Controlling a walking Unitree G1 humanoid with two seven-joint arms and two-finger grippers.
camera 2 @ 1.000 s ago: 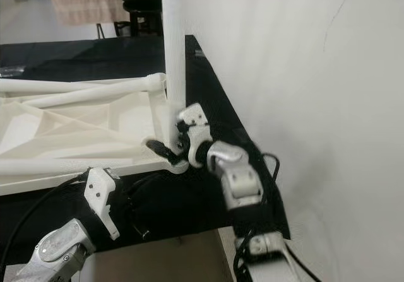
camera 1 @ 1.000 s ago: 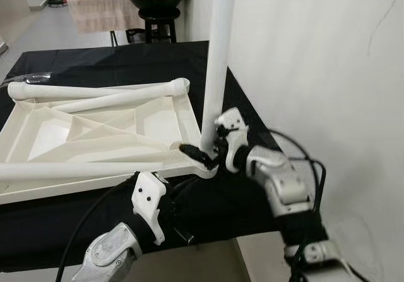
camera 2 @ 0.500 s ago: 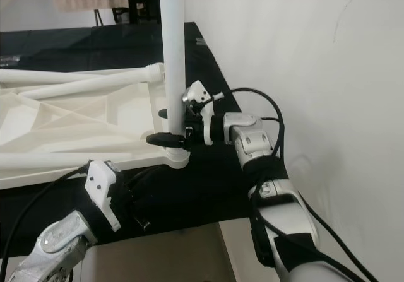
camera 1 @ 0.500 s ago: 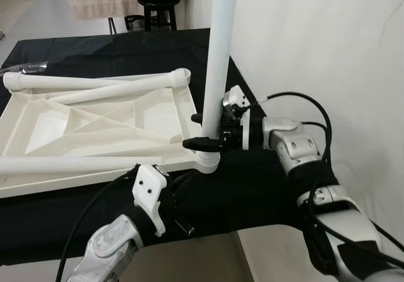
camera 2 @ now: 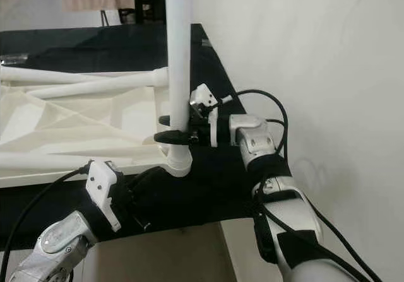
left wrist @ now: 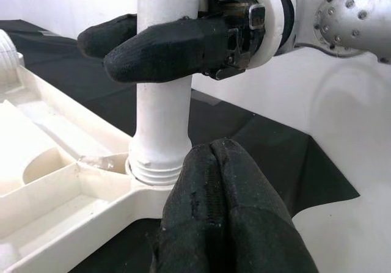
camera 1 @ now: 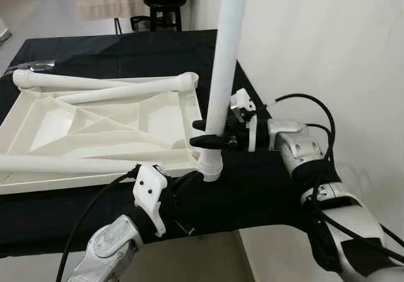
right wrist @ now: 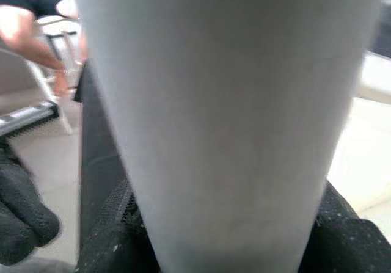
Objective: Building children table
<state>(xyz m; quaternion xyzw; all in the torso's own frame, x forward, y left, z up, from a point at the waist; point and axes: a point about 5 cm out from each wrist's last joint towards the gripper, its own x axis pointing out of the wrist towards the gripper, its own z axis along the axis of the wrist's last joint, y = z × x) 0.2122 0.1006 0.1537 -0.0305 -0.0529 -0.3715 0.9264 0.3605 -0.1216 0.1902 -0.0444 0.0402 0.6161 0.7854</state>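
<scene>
A: What is getting cut off or hidden here?

B: The upright white leg (camera 1: 222, 74) is running out of the top of the head views, so its upper end is not visible. It is standing in the corner socket of the upturned white tabletop (camera 1: 101, 127), at about 4 o'clock on that piece, which is lying on the black surface (camera 1: 113, 52). Two more legs (camera 1: 101, 88) are lying loose across the tabletop's far edge, at 12 o'clock.

A: And the wrist cameras, are they adding anything?

B: The left wrist view is showing the ribbed collar where the leg is meeting the socket, and the right tool (left wrist: 131, 41) with one black finger on each side of the leg, clamping it just above the collar. The right wrist view is blurred; the leg is sitting right against the lens.

A: How are the arms posed?

B: The right arm is reaching in level from 3 o'clock, forearm horizontal. The left tool (left wrist: 214, 193) is pinched together on nothing, its tips just below the socket corner, the arm coming up from 6 o'clock under the surface's near edge.
</scene>
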